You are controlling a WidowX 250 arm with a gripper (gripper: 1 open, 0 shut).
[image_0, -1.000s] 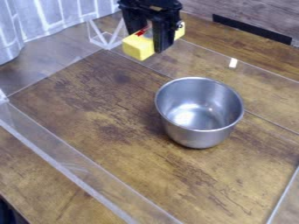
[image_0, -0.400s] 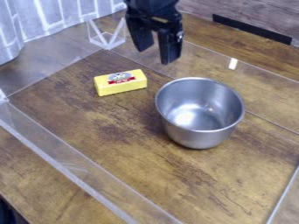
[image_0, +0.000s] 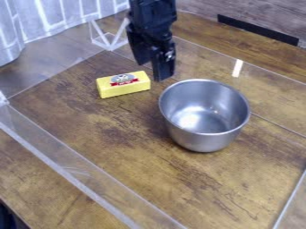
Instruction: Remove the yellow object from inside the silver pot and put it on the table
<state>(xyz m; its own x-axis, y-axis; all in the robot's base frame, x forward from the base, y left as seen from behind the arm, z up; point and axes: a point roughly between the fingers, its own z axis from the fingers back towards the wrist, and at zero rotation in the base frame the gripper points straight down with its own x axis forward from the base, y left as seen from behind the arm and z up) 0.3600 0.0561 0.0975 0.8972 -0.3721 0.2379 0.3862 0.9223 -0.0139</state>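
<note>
Under way: the return to the block, by my reading; block (image_0: 123,85) lies on the table (image_0: 89,121), outside the pot (image_0: 205,114)
Gripper (image_0: 156,77): my fingers stand apart, nothing between them
Next move: I should lower to the block, then grip it
Edges: pot rim near my fingers, a snag risk
Room: bare wood in front of block

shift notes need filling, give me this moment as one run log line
yellow block: on table, outside pot | silver pot: upright, no block visible inside | gripper: open, nothing held
</note>
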